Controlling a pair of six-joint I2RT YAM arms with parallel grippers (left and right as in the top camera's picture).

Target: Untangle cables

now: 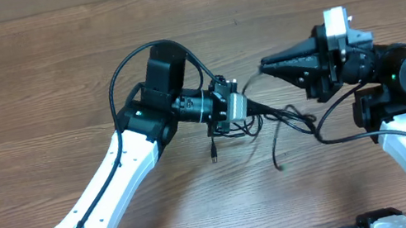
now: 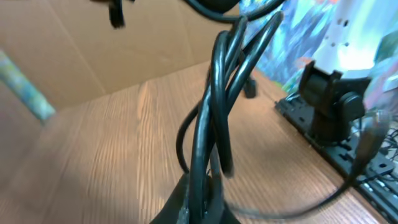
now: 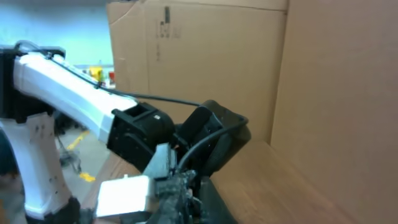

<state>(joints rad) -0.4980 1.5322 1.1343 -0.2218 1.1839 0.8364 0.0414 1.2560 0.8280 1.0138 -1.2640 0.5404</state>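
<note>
The cables (image 1: 292, 117) are thin black cords bunched at the table's middle, between my two grippers. My left gripper (image 1: 246, 109) points right and is shut on a bundle of them. In the left wrist view those cables (image 2: 217, 93) rise twisted out of the left gripper (image 2: 202, 186). One strand runs up from that bundle to the tip of my right gripper (image 1: 266, 65), which points left. In the right wrist view a cable (image 3: 205, 146) leads down between the right gripper's (image 3: 199, 183) nearly closed fingers. Whether they pinch it is unclear.
Two loose cable ends with plugs hang toward the near side of the wooden table (image 1: 53, 73), one plug (image 1: 215, 155) below the left gripper and another (image 1: 279, 167) further right. Cardboard walls (image 3: 217, 56) stand behind the table. The right arm's base (image 2: 329, 99) stands to the right.
</note>
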